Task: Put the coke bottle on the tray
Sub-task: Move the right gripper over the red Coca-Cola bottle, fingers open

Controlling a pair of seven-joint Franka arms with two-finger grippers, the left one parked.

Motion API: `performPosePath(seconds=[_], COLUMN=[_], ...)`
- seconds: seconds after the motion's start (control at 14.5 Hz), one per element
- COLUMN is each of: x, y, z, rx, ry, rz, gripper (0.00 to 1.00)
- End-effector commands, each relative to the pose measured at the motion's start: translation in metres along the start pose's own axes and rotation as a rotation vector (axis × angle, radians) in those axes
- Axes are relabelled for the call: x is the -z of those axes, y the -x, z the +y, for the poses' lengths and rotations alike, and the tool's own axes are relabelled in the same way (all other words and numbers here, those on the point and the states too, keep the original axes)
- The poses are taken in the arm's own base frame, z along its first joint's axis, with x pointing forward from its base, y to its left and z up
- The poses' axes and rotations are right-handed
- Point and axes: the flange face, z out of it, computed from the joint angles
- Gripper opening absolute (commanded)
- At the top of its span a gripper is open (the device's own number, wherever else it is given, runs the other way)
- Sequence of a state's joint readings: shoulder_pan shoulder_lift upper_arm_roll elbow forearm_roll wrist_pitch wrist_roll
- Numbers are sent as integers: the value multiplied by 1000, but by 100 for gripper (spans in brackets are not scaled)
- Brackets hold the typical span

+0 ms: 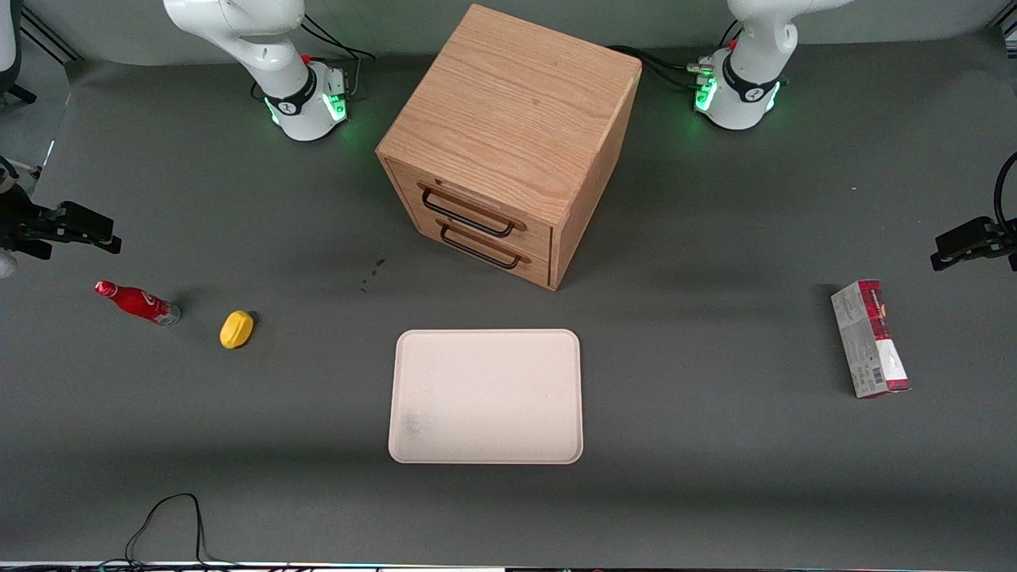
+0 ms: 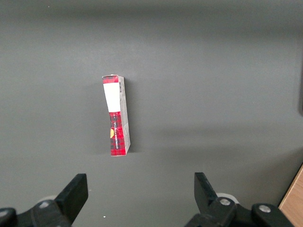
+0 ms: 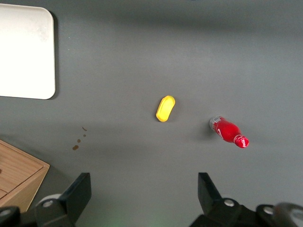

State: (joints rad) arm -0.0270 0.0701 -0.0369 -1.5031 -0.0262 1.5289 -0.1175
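The coke bottle (image 1: 137, 303) is near the working arm's end of the table (image 1: 715, 477), on the mat, its red cap appearing on the side away from the lemon (image 1: 237, 329), which sits just beside it and a little nearer the front camera. Nothing touches the bottle, so the task has not yet got past the approach. The gripper (image 3: 144, 198) hangs high above this end of the table with its fingers spread wide and nothing between them, a stance that suits looking the scene over before a descent. From its wrist camera both bottle (image 3: 228, 132) and lemon (image 3: 165, 108) lie apart from the fingers.

The tray (image 1: 485, 396) lies flat at the middle of the table, close to the front edge and in front of the wooden drawer cabinet (image 1: 508, 143), with nothing on it (only a faint grey smudge in one corner), so any spot on it would take the bottle. The slanting view makes the bottle's true tilt hard to judge. The lemon lies roughly between bottle and tray, so a lifted carry looks safer than a slide.
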Motion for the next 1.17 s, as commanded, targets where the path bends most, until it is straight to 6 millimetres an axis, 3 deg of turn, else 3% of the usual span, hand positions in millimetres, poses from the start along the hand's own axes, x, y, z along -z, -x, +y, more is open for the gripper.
performPosePath(seconds=[0.0,0.28,0.41,0.96,1.1], x=[3,-2,-4,-19,-31], y=[3,-3,-2,29,41], z=[-2,-1,14,169,195], rx=[-22,-9,-27,68,77], ry=[-15,-13,-13,20,-4], rz=[-2,-5,-7,32,43], gripper=[100,100,100,100,100])
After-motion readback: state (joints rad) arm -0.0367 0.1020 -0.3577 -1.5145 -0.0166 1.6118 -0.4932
